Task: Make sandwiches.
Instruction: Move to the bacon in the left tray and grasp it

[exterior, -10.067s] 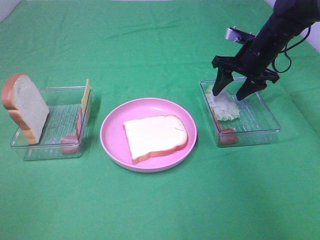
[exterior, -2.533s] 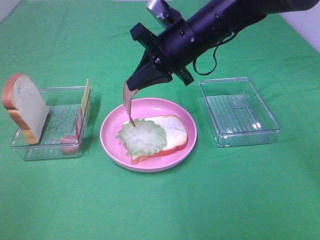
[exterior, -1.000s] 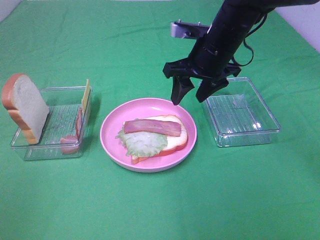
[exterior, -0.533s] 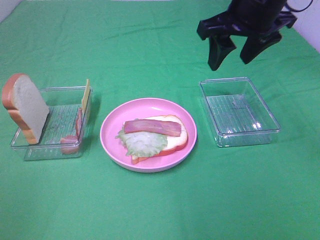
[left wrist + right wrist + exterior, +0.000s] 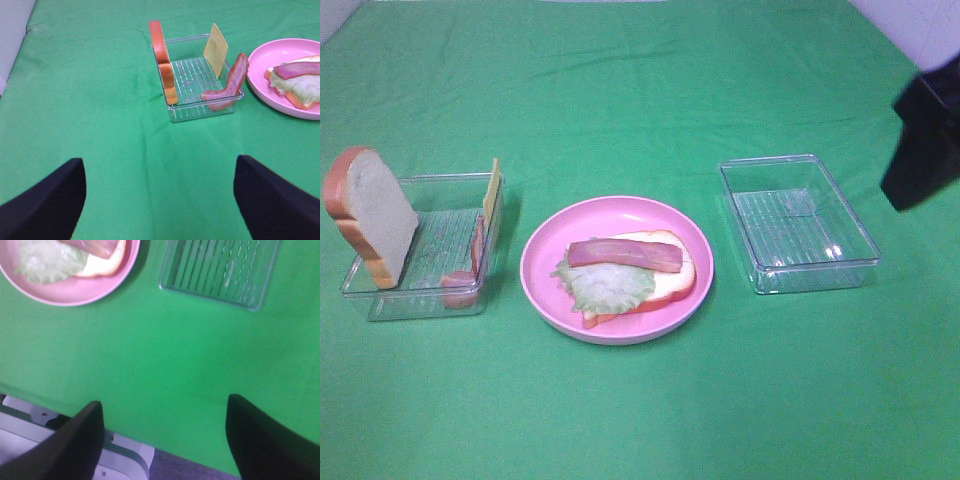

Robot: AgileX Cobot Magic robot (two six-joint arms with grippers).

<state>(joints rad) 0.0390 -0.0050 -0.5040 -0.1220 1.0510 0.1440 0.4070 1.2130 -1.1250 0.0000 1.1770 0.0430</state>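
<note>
**A:** High view: right arm (image 5: 925, 140) has backed off to the right edge, and a second ago it was over the right tray. The sandwich (image 5: 630, 272) sits mid pink plate (image 5: 535, 262), with lettuce (image 5: 603, 288) and a bacon strip (image 5: 623, 253) now on the bottom bread slice (image 5: 670, 272). Right tray (image 5: 790, 215) is cleaned out.

**B:** Remaining?

**A:** Cheese square (image 5: 492, 192), top bread slice (image 5: 372, 215) and spare bacon strip (image 5: 477, 243), all standing in the left tray (image 5: 440, 232). Left arm's job, I'd guess.

**B:** Left wrist?

**A:** Left gripper (image 5: 160, 200) has its fingers spread and holds nothing. It is well apart from that tray, with bare green cloth (image 5: 100, 125) between. Cheese and bacon lean on the plate-side wall, so watch that rim.

**B:** Right wrist?

**A:** Right gripper (image 5: 165, 437) has its fingers wide and holds nothing. Open green cloth lies around it, so it has room rightward.
</note>
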